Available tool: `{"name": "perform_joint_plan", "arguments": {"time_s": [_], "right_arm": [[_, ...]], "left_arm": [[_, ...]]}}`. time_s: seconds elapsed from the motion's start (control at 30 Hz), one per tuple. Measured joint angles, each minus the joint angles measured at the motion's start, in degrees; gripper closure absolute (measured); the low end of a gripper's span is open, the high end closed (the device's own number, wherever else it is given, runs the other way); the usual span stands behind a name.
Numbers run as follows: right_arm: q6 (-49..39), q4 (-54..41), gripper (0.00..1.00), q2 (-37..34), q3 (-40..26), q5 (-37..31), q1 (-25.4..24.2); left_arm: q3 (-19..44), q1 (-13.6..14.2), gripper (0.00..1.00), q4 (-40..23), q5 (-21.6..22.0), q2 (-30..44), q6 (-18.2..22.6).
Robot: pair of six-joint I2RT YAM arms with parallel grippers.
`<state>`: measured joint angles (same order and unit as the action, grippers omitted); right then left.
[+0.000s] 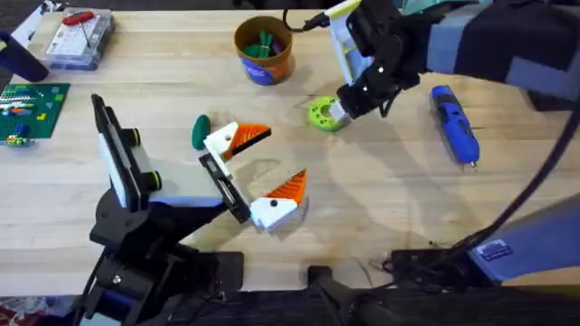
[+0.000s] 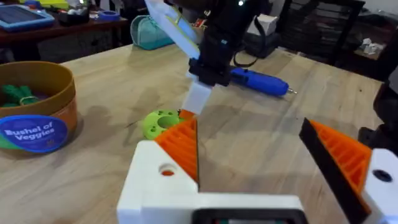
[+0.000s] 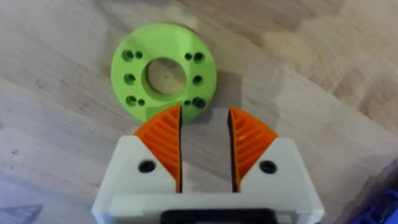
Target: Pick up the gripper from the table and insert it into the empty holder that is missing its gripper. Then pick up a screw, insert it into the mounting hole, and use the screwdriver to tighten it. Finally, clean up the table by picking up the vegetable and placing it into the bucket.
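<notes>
1. Orange ribbed fingers (image 3: 165, 134) of the right hand (image 3: 205, 115) are being held close together with a narrow gap between them. Nothing is being gripped, so this hand is being carried released.
2. Just past those fingertips, a lime-green disc (image 3: 163, 70) with holes is being shown lying flat on the worktop (image 1: 381, 208). It is not the piece that is being asked for.
3. The left hand (image 1: 279, 156) is being held spread wide and is likewise grasping nothing.
4. The vegetable (image 1: 200, 131) is being seen on the worktop just outside the left hand's farther finger, on the side turned away from the gap. It is being kept well apart from the right hand, with the left hand between them.
5. Its long axis is being judged to run roughly crosswise to the line joining the left hand's two fingertips, though its small size is making this uncertain.
6. The left hand is therefore being judged the nearer one for the clean-up step. A sideways shift past that farther finger is being called for before any closing.
7. The bucket (image 1: 264, 50) is being seen upright beyond both hands, nearer the right hand, with green pieces already inside.
8. The screwdriver (image 1: 453, 122) is being left lying on the far side of the right hand from the disc, untouched, its bit pointing back toward the arm bases.
</notes>
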<state>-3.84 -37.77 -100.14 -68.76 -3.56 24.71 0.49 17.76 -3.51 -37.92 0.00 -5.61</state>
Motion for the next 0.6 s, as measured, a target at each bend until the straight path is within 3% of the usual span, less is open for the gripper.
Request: {"name": "perform_joint_plan", "arguments": {"time_s": [0.6], "right_arm": [[-0.5,-1.2,0.627,-2.9,-3.1,0.0,-0.2]], "left_arm": [[0.0,0.0,0.01,0.0,0.0,0.0,0.0]]}}
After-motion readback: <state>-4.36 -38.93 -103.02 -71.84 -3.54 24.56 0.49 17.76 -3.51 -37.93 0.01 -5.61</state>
